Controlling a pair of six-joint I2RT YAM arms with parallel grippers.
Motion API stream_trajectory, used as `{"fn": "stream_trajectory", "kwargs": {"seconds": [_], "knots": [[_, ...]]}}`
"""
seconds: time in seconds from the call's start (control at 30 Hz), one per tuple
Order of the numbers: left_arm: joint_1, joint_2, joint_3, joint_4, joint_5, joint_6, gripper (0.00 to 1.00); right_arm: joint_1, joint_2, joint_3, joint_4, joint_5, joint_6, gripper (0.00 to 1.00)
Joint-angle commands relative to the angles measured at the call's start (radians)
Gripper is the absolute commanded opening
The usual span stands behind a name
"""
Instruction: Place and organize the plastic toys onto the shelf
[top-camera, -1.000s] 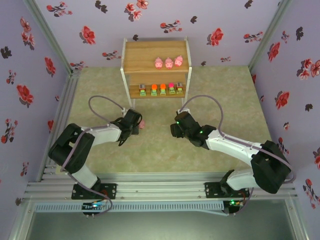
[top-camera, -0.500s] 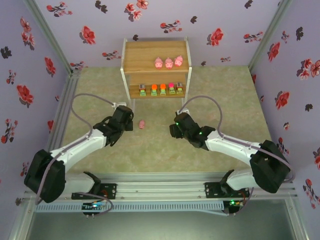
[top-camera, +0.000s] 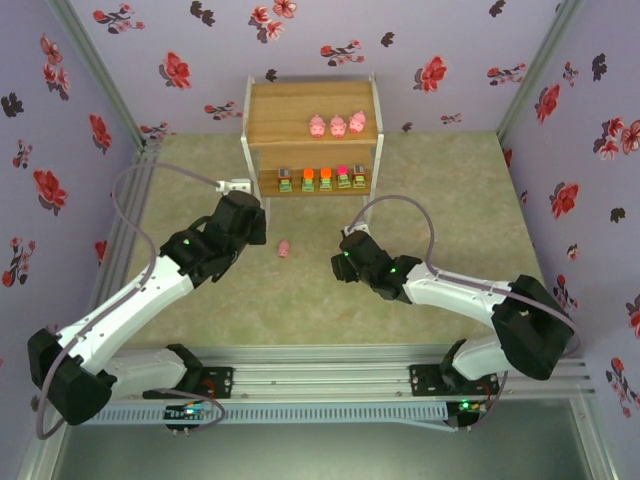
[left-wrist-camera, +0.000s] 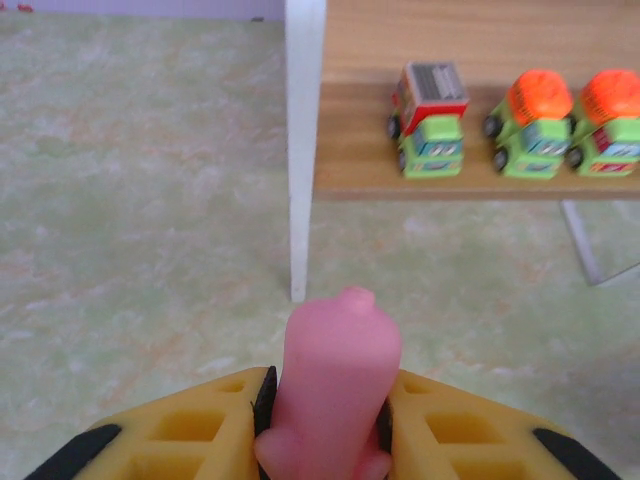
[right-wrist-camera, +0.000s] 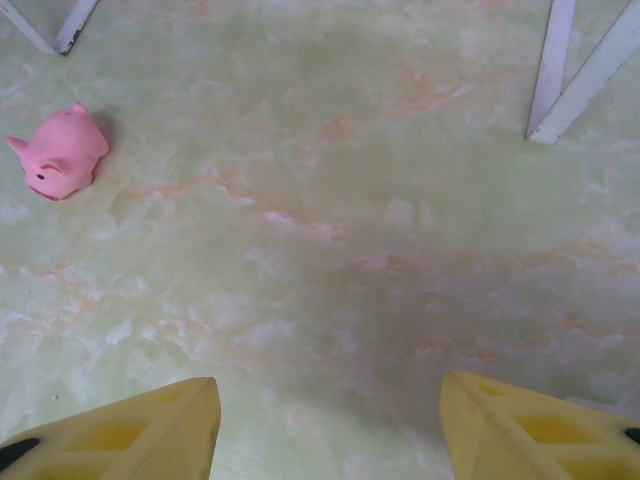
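The wooden shelf (top-camera: 296, 108) stands at the back. Three pink pigs (top-camera: 337, 125) sit on its top tier, and a row of small trucks (top-camera: 322, 179) lines the lower tier (left-wrist-camera: 350, 150). My left gripper (top-camera: 252, 230) hovers left of the shelf's front leg (left-wrist-camera: 303, 150), shut on a pink pig (left-wrist-camera: 335, 380) that stands upright between the yellow fingers (left-wrist-camera: 190, 435). Another pink pig (top-camera: 284, 247) (right-wrist-camera: 58, 152) lies on the mat between the arms. My right gripper (top-camera: 342, 263) (right-wrist-camera: 330, 420) is open over bare mat, right of that pig.
A grey-topped truck (left-wrist-camera: 430, 130) and two orange-topped ones (left-wrist-camera: 530, 125) face me on the lower tier. White shelf legs (right-wrist-camera: 560, 70) stand ahead of the right gripper. Floral walls enclose the green mat (top-camera: 200, 170) on three sides.
My left arm has stretched out and carried its pig away from the floor pig toward the shelf's left leg. The right gripper has drifted slightly left. The floor pig has stayed put.
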Motion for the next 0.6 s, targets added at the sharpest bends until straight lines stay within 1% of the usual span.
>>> {"fn": "stream_trajectory", "kwargs": {"seconds": [0.0,0.27,0.57], "knots": [[-0.033,0.025,0.099,-0.08,-0.051,0.025,0.32,0.008,0.009,0.01,0.016,0.032,-0.019,0.46],[-0.098,0.151,0.328,-0.137,-0.104,0.051,0.33,0.009,0.02,0.017,0.017,0.027,-0.017,0.46],[-0.113,0.282,0.561,-0.165,-0.127,0.121,0.33,0.012,0.026,0.018,0.022,0.018,-0.012,0.45]]}}
